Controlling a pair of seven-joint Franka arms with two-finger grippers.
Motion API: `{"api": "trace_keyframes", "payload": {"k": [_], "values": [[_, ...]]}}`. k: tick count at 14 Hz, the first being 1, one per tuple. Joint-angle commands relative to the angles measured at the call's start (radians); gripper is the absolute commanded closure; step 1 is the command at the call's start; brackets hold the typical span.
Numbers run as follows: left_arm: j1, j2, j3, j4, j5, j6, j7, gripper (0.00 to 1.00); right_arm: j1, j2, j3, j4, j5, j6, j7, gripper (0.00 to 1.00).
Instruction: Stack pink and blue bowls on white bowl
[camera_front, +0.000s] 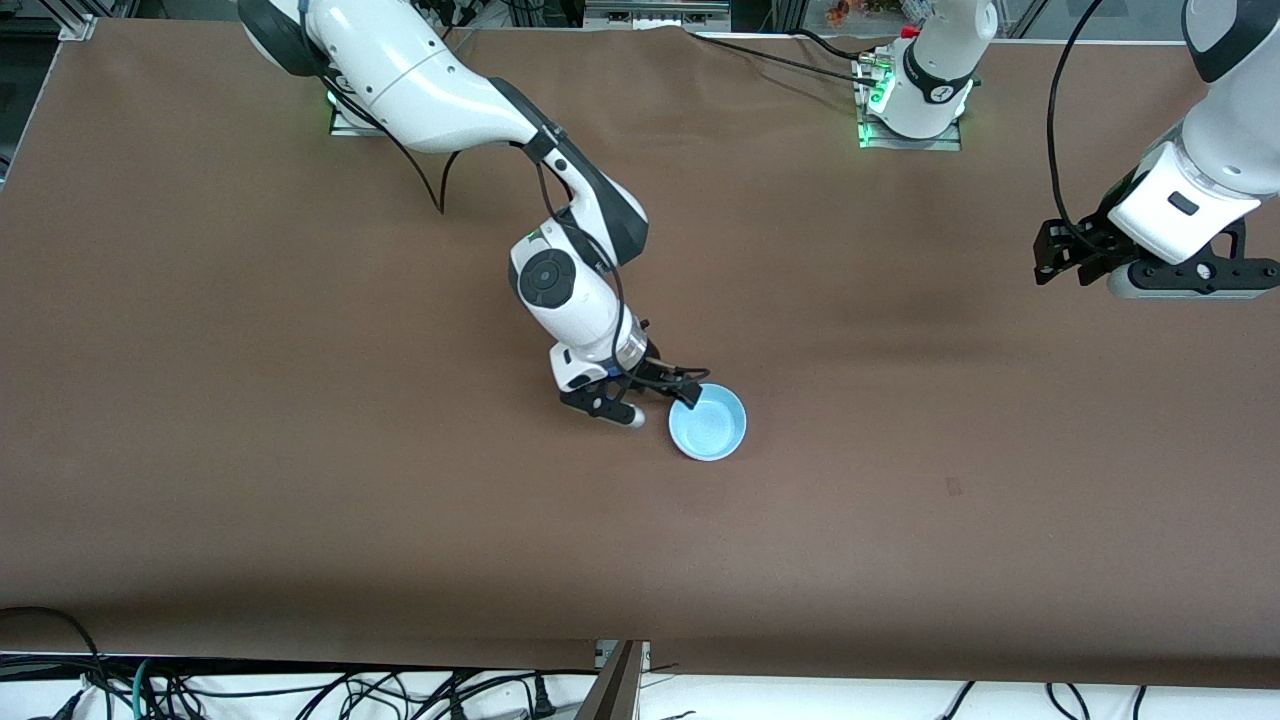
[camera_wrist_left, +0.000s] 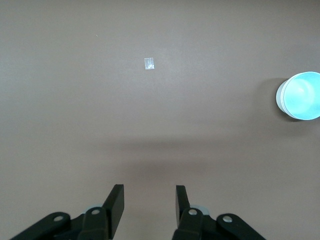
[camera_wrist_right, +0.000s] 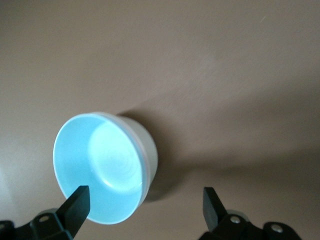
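Three bowls sat nested mid-desk, the blue bowl (camera_front: 708, 422) topmost, so my right hand (camera_front: 660, 398) stood spread wide astride its rim, pinching nothing, while my left hand (camera_wrist_left: 147, 205) waited half-spread and empty above the desk's (camera_front: 300, 450) left-arm end.

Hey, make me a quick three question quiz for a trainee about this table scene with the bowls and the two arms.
1. True or false: the blue bowl sits on top of the stack of bowls.
2. Which gripper has its open fingers at the blue bowl's rim? A) left gripper B) right gripper
3. Fill in: the left gripper hangs over the bare ____ toward the left arm's end, holding nothing.

Key
1. True. In the right wrist view a paler rim shows just under the blue one, on a white outer wall.
2. B. One finger is inside the rim, one outside.
3. Table.
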Motion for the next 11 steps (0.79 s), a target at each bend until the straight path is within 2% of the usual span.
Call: {"api": "trace_keyframes", "payload": {"k": [1, 6, 8, 11], "values": [[0.014, -0.028, -0.002, -0.029, -0.026, 0.020, 0.029, 0.51, -0.015, -0.085, -0.055, -0.008, -0.035, -0.180, -0.097, 0.00], [0.014, -0.028, -0.002, -0.029, -0.028, 0.021, 0.029, 0.50, -0.121, -0.197, -0.101, -0.009, -0.042, -0.535, -0.437, 0.00], [0.016, -0.028, -0.002, -0.031, -0.028, 0.021, 0.029, 0.50, -0.132, -0.240, -0.159, -0.008, -0.043, -0.668, -0.554, 0.00], [0.014, -0.030, -0.002, -0.040, -0.028, 0.028, 0.029, 0.50, -0.132, -0.304, -0.285, -0.009, -0.045, -0.846, -0.767, 0.00]]}}
